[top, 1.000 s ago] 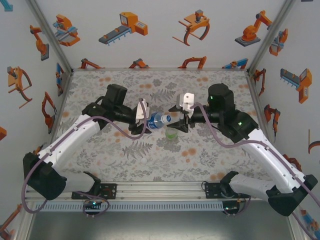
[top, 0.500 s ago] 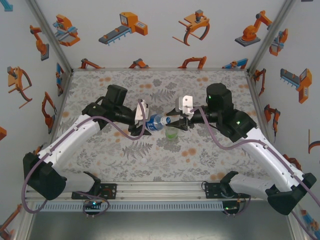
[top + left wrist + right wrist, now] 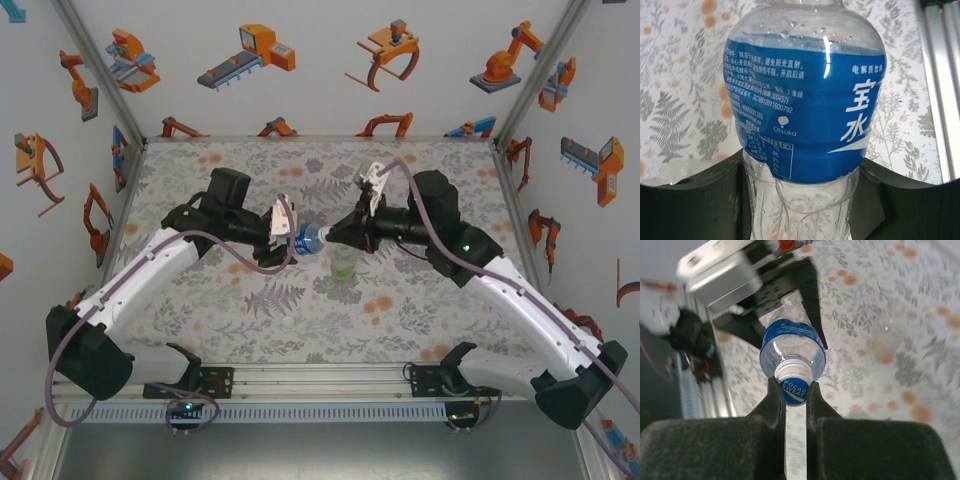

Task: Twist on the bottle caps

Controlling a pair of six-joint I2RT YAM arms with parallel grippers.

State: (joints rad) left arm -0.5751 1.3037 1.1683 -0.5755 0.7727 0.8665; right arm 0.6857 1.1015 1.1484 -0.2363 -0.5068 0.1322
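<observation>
Two arms meet over one bottle: the left gripper (image 3: 800,217) is clamped around the lower body of the blue-label bottle (image 3: 805,110), its dark fingers (image 3: 695,205) pressing the clear plastic on either side just below the label. The bottle lies on its side, its neck pointing straight out from this gripper toward the other arm. The right gripper (image 3: 792,390) faces it head-on, jaws drawn narrow and pinched on the bottle cap (image 3: 791,377), a white-skirted cap with a blue printed top. The cap sits on the bottle's mouth, directly between the fingertips. From above, the two grippers stand tip to tip with the bottle bridging them over the leaf-print table (image 3: 200,300). The green-tinted bottle (image 3: 343,263) stands upright just beside the right gripper's fingertips, on the side toward the arm bases. A loose white cap (image 3: 289,322) lies on the table well apart from both grippers, nearer the bases.
</observation>
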